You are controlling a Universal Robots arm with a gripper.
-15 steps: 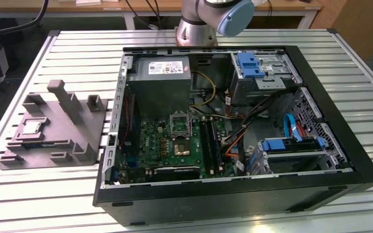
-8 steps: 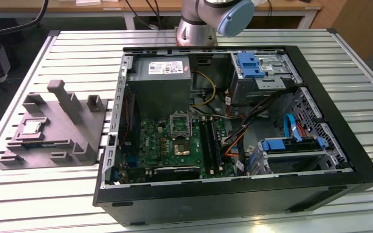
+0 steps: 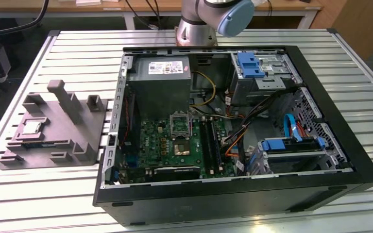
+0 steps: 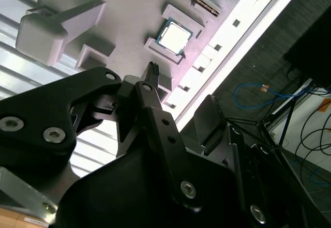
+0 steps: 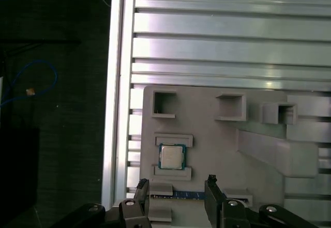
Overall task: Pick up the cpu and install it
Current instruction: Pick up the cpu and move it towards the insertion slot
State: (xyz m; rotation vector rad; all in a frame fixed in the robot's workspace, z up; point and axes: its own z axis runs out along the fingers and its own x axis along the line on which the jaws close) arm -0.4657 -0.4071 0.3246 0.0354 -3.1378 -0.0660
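The cpu [image 5: 172,156], a small square chip with a silvery top, lies flat in a shallow recess of the grey moulded tray [image 5: 207,135]. It also shows in the second wrist view as cpu [image 4: 174,36] and in the exterior view as cpu [image 3: 29,127], on the tray [image 3: 50,141] at that view's left. My gripper [image 5: 176,185] hangs above the tray, open, with nothing between its black fingers [image 5: 211,184]. The chip lies just beyond the fingertips, apart from them. The gripper [image 4: 181,86] looks the same in the second wrist view.
An open computer case [image 3: 238,194] lies on the slatted metal table [image 3: 57,204], with the motherboard [image 3: 173,145] and its socket [image 3: 178,121] exposed. Cables, blue drive bays [image 3: 250,64] and a grey power supply [image 3: 163,82] crowd the case. Upright tray posts [image 3: 63,99] stand near the chip. The table edge [image 5: 116,83] is close.
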